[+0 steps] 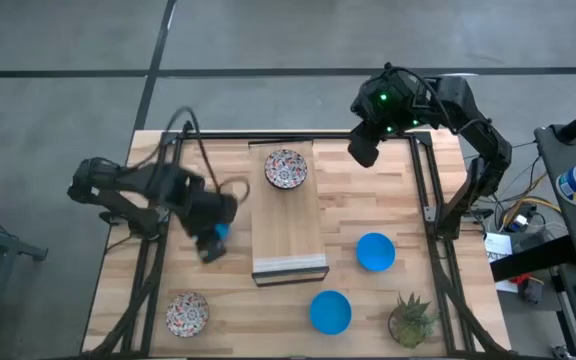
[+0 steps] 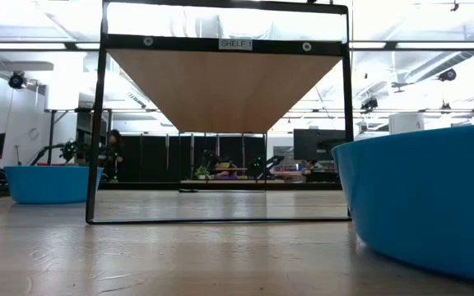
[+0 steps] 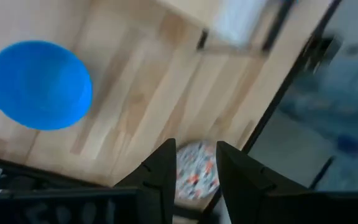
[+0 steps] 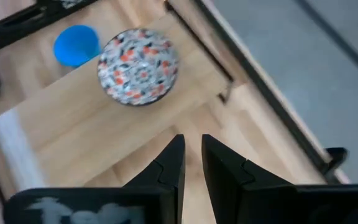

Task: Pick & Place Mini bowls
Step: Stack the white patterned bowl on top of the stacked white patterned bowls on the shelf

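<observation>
Three bright blue mini bowls rest on their bases on the table: one (image 1: 221, 232) left of the board and half hidden by my left gripper (image 1: 211, 247), and two at the near right (image 1: 375, 251) (image 1: 330, 311). One speckled bowl (image 1: 286, 168) sits on the far end of the pale raised board (image 1: 288, 225). Another speckled bowl (image 1: 186, 313) sits at the near left. A third speckled bowl is not in view. My left gripper (image 3: 196, 165) is open and empty; the blue bowl (image 3: 39, 84) lies off to one side of its fingers. My right gripper (image 1: 361, 152) (image 4: 192, 152) is shut and empty, beside the board's far right, near the speckled bowl (image 4: 138, 65).
The board is the top of a black-framed shelf (image 2: 220, 131) standing over the table's middle. A small green potted plant (image 1: 411, 318) stands at the near right corner. Black frame rails (image 1: 430, 190) run along the table's left and right sides. Bare tabletop lies around the bowls left of the board.
</observation>
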Tool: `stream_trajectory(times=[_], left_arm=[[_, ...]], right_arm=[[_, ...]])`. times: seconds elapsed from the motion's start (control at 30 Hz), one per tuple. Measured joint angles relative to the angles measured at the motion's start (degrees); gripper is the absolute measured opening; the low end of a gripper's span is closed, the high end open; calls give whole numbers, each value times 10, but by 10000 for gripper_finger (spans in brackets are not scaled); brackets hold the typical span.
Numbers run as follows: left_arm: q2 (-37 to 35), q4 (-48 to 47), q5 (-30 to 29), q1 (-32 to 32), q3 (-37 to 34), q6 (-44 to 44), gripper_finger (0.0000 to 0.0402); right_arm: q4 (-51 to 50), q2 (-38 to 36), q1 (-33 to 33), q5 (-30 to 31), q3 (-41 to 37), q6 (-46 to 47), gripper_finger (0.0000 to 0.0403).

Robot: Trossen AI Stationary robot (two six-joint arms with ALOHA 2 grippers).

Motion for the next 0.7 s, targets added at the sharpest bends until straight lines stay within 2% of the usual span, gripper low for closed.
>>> stream_trajectory(times=[0.17,0.37,0.7], left_arm=[[-7,0,-23,-95,-56,10,106],[-9,9,-44,-187,-149,-22,106],[-14,161,-42,-284,-291,-69,106]], right_arm=[[0,-1,28,-51,-7,-31,52],[0,-2,69,-54,-13,-54,52],[7,-2,113,-53,-13,-28,52]])
